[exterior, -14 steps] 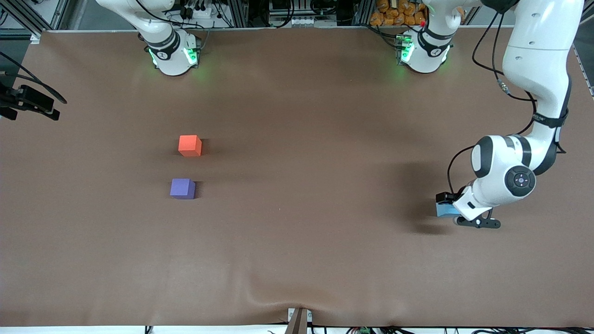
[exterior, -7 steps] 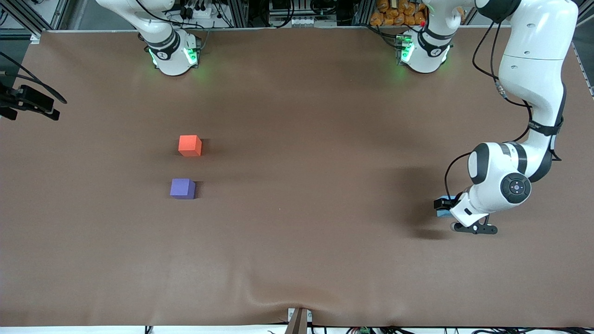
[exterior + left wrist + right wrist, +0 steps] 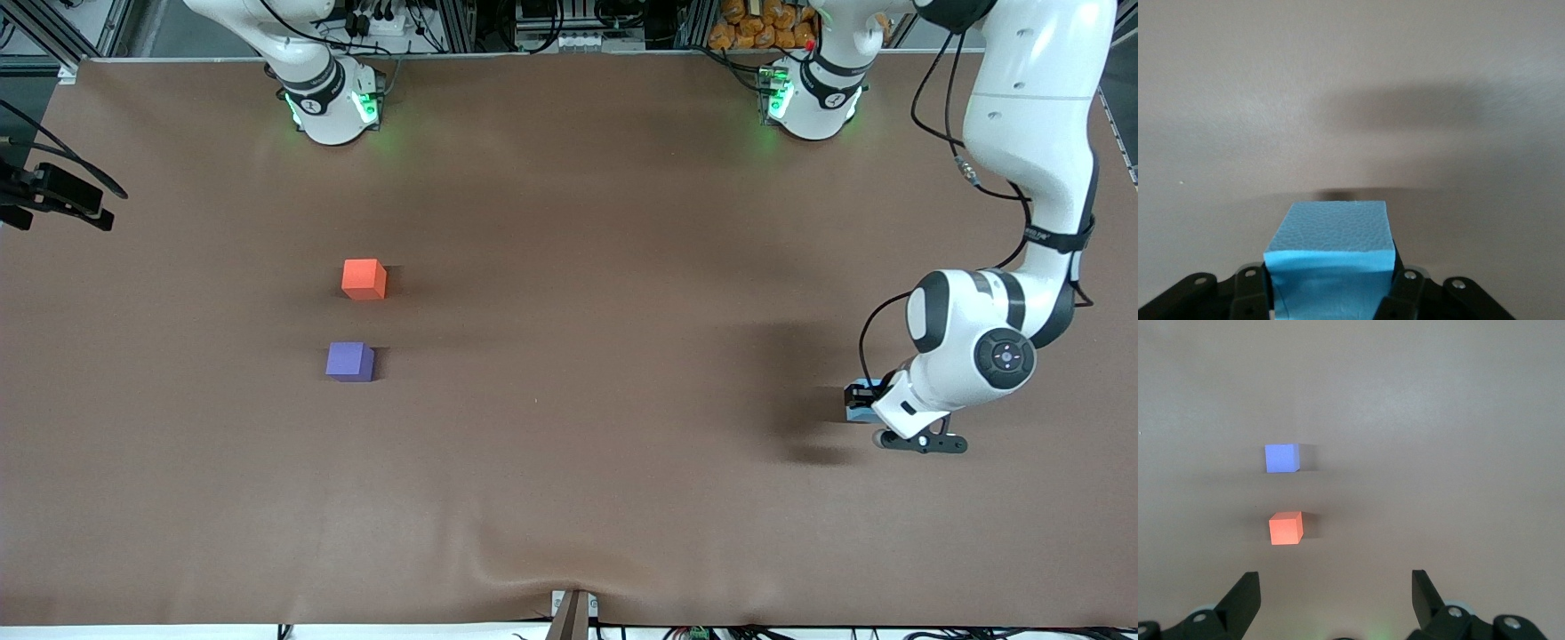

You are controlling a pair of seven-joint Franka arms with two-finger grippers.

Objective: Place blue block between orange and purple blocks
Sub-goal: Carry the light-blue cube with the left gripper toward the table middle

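Three cubes: all on or over the brown counter point(image 3: 569, 444).
Blue block point(image 3: 1331, 247): gripped between the fingers of the left tool point(image 3: 1331, 293), at the left arm's end of the counter.
Change: arm has shifted slightly with the block since a second ago; shadow sits apart, suggesting a lift under way.
Orange block point(image 3: 364, 278): unmoved, toward the right arm's end.
Purple block point(image 3: 349, 361): nearer the front camera, a gap between them.
Right tool point(image 3: 1335, 593): spread wide, waiting high over both.
Remaining: carry across, set into gap.
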